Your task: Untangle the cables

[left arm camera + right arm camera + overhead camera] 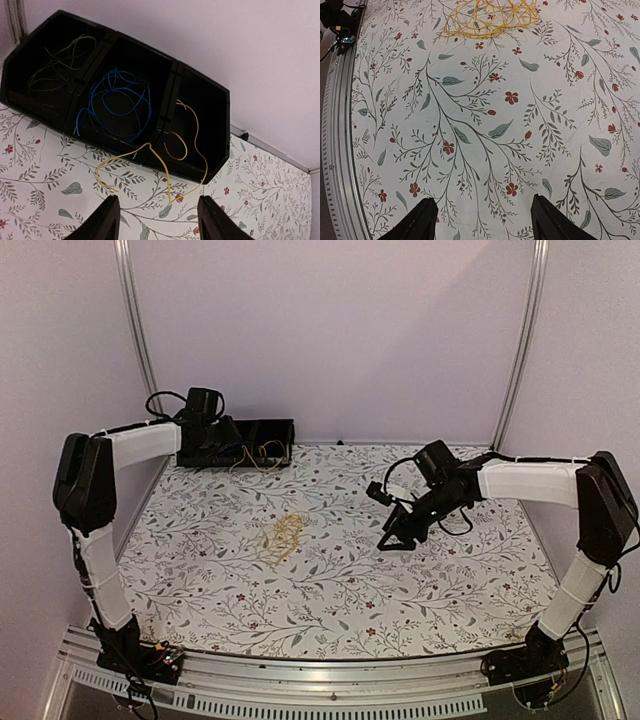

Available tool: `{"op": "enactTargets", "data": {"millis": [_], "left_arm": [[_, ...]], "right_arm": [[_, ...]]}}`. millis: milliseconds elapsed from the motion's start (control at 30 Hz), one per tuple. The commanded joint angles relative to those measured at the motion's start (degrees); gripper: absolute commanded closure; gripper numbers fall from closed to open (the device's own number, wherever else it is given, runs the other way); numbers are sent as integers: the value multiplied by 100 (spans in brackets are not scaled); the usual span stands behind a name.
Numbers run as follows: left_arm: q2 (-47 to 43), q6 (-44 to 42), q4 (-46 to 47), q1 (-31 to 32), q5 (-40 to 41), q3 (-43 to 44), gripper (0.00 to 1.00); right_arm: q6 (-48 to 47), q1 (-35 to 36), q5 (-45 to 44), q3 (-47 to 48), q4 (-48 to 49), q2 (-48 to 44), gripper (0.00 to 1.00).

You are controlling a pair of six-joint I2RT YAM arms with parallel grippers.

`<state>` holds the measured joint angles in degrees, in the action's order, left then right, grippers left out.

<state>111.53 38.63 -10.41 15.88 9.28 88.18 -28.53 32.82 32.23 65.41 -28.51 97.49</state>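
Cables (287, 533) are lying as a yellow tangle, appearing light and limp; an outer loop is offering the likeliest hold. Left gripper (157, 206) and right gripper (484, 205) are gaping, empty.

Yellow cables (487, 19) apparently cropped above.

On the overhead view I get soft, even, faintly pink light with no hard shadows on the worktop (330, 580), but the picture is grainy and the yellow wire pile (287, 533) at its middle is only a smudge. My left wrist view has the black tray (220, 135) swallowing the light, so the dark wire (65, 60) inside barely shows against it. The right wrist view is bright and sharp over the flower print, its fingers (415, 225) dark and slightly soft at the bottom edge.
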Motion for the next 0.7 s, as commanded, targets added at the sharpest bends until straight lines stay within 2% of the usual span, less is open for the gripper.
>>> {"op": "enactTargets", "data": {"millis": [0,200,333,600,667], "left_arm": [[485,810,-263,41,-437,442,38],[1131,1151,-616,73,-220,1264,41],[1579,1564,-1364,64,74,1915,47],[2330,1843,-2183,60,-99,3034,46],[2380,1937,-2240,52,-105,3081,48]], "right_arm": [[1,-38,178,26,-216,63,31],[6,-38,148,-109,-194,-39,31],[-3,-39,135,-222,-188,-119,31],[-51,-31,58,-346,-130,-237,30],[-56,-38,34,-353,-109,-248,30]]}}
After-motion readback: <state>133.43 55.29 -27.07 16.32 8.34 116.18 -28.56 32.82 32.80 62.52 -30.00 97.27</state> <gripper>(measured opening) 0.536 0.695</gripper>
